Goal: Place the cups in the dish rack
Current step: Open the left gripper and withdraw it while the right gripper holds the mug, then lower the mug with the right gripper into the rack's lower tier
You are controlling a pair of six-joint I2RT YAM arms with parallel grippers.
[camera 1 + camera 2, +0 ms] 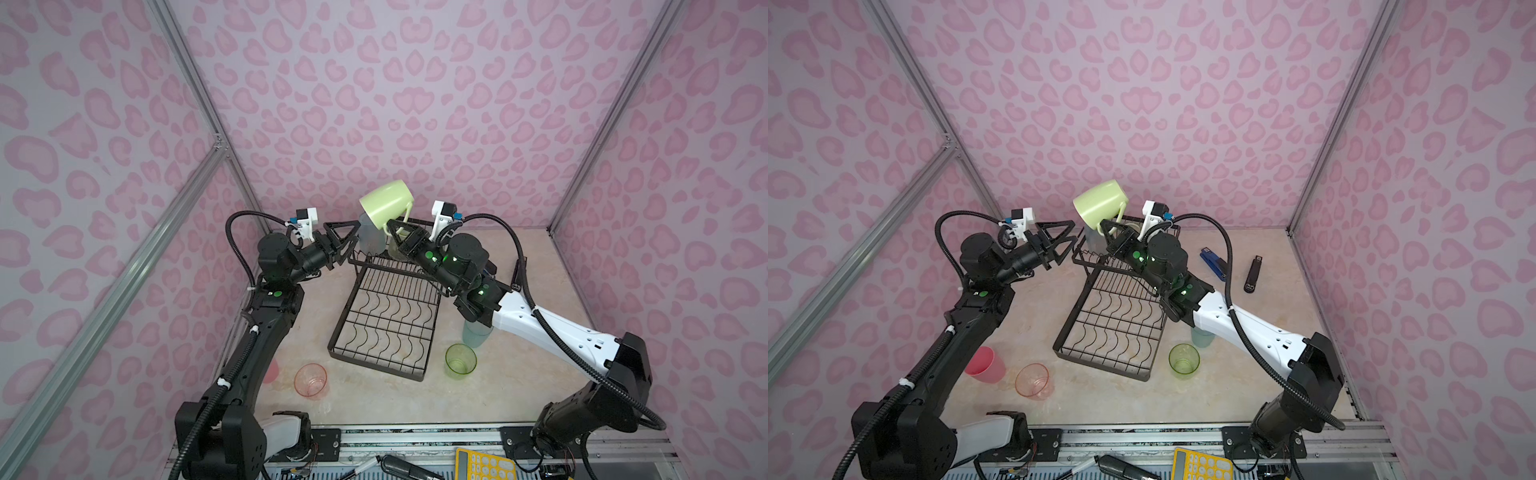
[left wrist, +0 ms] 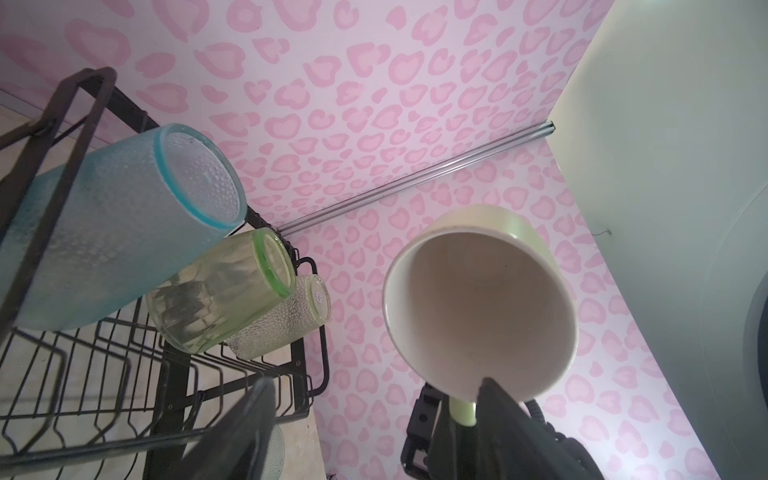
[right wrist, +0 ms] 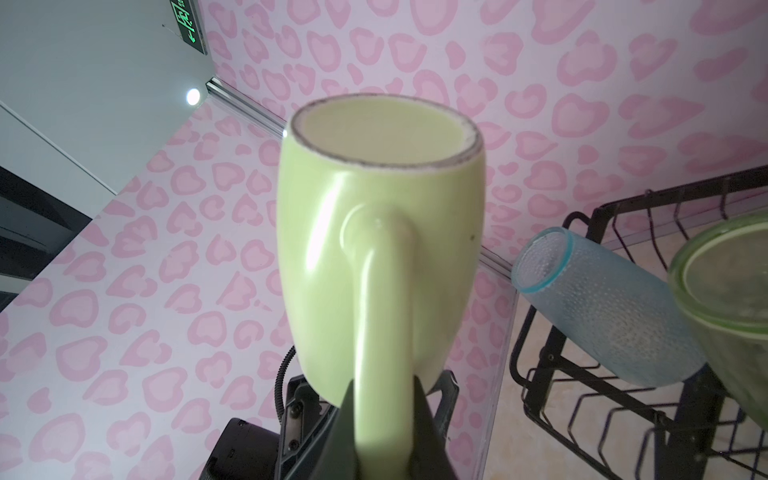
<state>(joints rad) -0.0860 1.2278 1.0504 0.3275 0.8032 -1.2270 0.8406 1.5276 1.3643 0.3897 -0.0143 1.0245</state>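
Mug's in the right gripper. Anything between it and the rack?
Yes, at the raised basket: a blue tumbler, a green tumbler and a beige tumbler lean in it, the blue one nearest the mug. The open left gripper sits beside that end. Nothing visible blocks the flat tray.

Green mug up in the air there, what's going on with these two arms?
The right gripper holds the pale-green mug by its handle, tilted in the air by the raised basket of the dish rack, where three tumblers already sit. The left gripper is open and empty beside it. Four tumblers are on the table, not yet loaded.
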